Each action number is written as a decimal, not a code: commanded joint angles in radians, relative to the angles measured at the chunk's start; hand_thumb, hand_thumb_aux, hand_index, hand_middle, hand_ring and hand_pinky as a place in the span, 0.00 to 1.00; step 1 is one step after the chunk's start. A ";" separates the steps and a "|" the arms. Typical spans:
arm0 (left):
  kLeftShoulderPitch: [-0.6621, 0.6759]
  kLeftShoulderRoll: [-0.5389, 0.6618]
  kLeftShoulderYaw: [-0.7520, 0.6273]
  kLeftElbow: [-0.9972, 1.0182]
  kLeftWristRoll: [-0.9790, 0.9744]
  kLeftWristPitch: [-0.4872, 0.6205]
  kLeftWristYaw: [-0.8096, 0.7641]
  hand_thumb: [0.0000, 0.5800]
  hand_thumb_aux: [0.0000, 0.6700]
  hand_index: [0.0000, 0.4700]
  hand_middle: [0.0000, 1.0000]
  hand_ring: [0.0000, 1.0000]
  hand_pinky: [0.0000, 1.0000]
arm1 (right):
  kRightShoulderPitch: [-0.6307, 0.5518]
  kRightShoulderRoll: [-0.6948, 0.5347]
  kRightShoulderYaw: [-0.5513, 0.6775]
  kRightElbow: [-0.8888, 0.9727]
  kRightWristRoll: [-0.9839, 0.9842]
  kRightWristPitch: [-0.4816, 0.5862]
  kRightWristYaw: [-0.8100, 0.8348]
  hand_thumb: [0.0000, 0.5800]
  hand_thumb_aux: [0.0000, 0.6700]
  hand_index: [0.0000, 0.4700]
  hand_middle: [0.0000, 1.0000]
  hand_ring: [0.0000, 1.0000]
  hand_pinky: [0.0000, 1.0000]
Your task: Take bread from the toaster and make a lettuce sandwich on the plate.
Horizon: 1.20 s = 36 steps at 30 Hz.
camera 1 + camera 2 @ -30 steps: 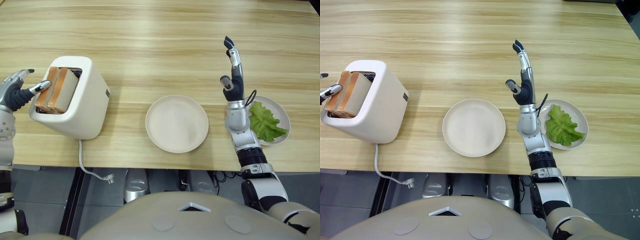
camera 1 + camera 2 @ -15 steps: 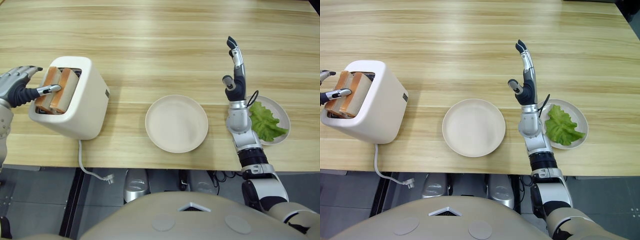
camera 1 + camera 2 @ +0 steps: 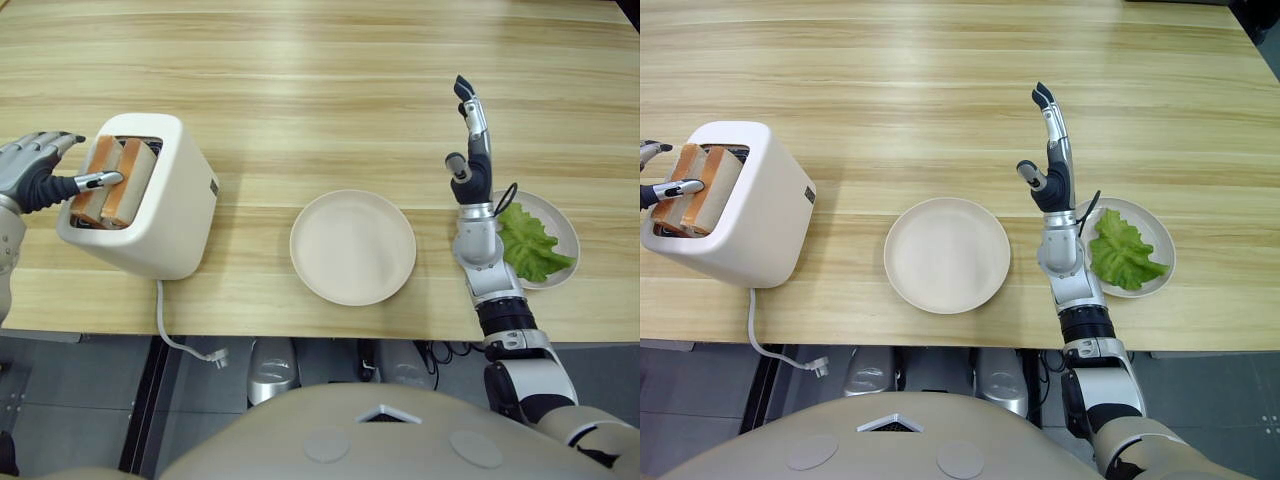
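At left bench edge, bread stands in toaster: judged light, crumbly, best pinched at exposed top. Against it left hand is set, grip untellable; right hand is held wide.

Toaster at left holds bread, left hand open at it; plate central; right hand raised, fingers extended, beside lettuce.
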 commanded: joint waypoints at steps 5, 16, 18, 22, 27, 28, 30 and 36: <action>0.005 -0.010 0.006 0.035 -0.035 -0.015 0.001 0.00 0.00 0.00 0.00 0.00 0.00 | 0.004 -0.007 -0.006 -0.002 0.006 0.005 0.002 0.00 0.00 0.00 0.00 0.00 0.00; -0.010 0.009 -0.008 0.157 -0.043 -0.054 0.044 0.00 0.00 0.00 0.00 0.00 0.00 | 0.009 -0.006 -0.003 -0.012 0.006 0.007 0.006 0.00 0.00 0.00 0.00 0.00 0.00; -0.013 0.011 -0.011 0.170 -0.045 -0.058 0.047 0.00 0.00 0.00 0.00 0.00 0.00 | 0.011 -0.007 -0.003 -0.015 0.006 0.007 0.007 0.00 0.00 0.00 0.00 0.00 0.00; -0.025 0.011 -0.020 0.198 -0.044 -0.068 0.053 0.00 0.00 0.00 0.00 0.00 0.00 | 0.013 -0.009 -0.003 -0.017 0.005 0.006 0.009 0.00 0.00 0.00 0.00 0.00 0.00; -0.028 0.017 -0.029 0.212 -0.031 -0.075 0.067 0.00 0.00 0.00 0.00 0.00 0.00 | 0.013 -0.008 -0.001 -0.018 0.004 0.007 0.010 0.00 0.00 0.00 0.00 0.00 0.00; -0.029 0.019 -0.031 0.211 -0.025 -0.080 0.074 0.00 0.00 0.00 0.00 0.00 0.00 | 0.013 -0.008 -0.001 -0.018 0.003 0.007 0.009 0.00 0.00 0.00 0.00 0.00 0.00; -0.034 0.021 -0.035 0.196 -0.015 -0.085 0.086 0.00 0.00 0.00 0.00 0.00 0.00 | 0.012 -0.008 0.000 -0.017 0.002 0.006 0.009 0.00 0.00 0.00 0.00 0.00 0.00; -0.030 0.023 -0.042 0.124 0.028 -0.071 0.100 0.88 0.65 0.64 0.00 0.00 0.00 | 0.010 -0.005 0.004 -0.018 -0.002 0.007 0.009 0.00 0.00 0.00 0.00 0.00 0.00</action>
